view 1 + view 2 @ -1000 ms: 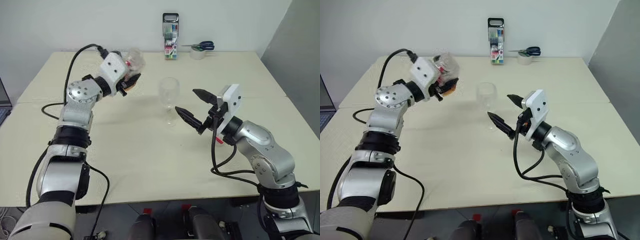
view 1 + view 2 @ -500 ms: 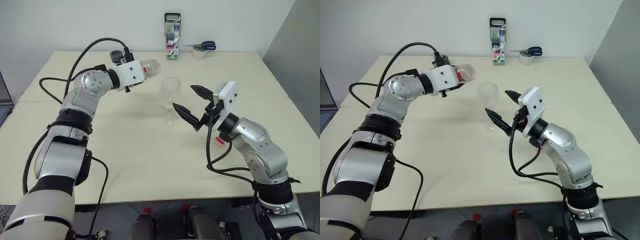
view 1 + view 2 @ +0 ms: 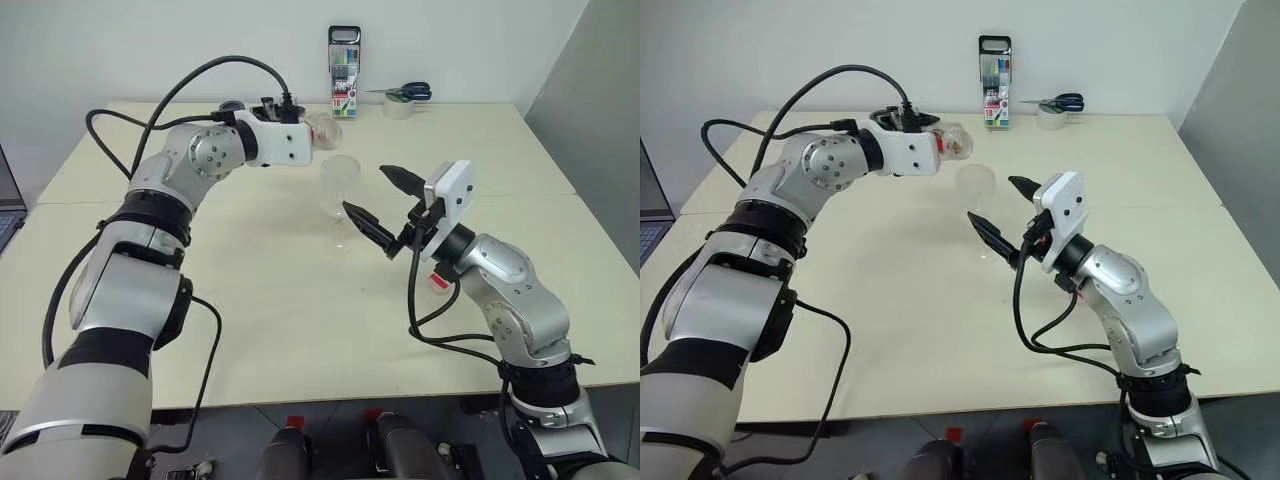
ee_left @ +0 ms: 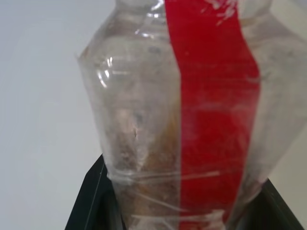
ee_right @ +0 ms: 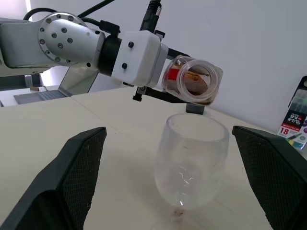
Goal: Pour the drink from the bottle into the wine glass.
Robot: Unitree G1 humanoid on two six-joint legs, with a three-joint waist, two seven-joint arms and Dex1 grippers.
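My left gripper (image 3: pixel 303 138) is shut on the clear bottle (image 3: pixel 320 130), which has a red label strip (image 4: pixel 211 120). The bottle lies about level and uncapped, its open mouth (image 5: pixel 194 81) just above and behind the rim of the wine glass (image 3: pixel 340 190). A little reddish-brown drink (image 5: pixel 195 85) sits low inside the bottle. The wine glass (image 5: pixel 189 148) stands upright at mid-table and looks empty. My right gripper (image 3: pixel 385 205) is open, level with the bowl and just right of it, touching nothing.
At the table's (image 3: pixel 250 300) far edge stand a pen case (image 3: pixel 342 88) and scissors (image 3: pixel 400 92) on a tape roll (image 3: pixel 397 107). A small red object (image 3: pixel 438 281) lies on the table behind my right forearm.
My left arm has swung the bottle to the right, from well left of the glass to just over its rim, and rolled it onto its side. The right gripper has stayed put.
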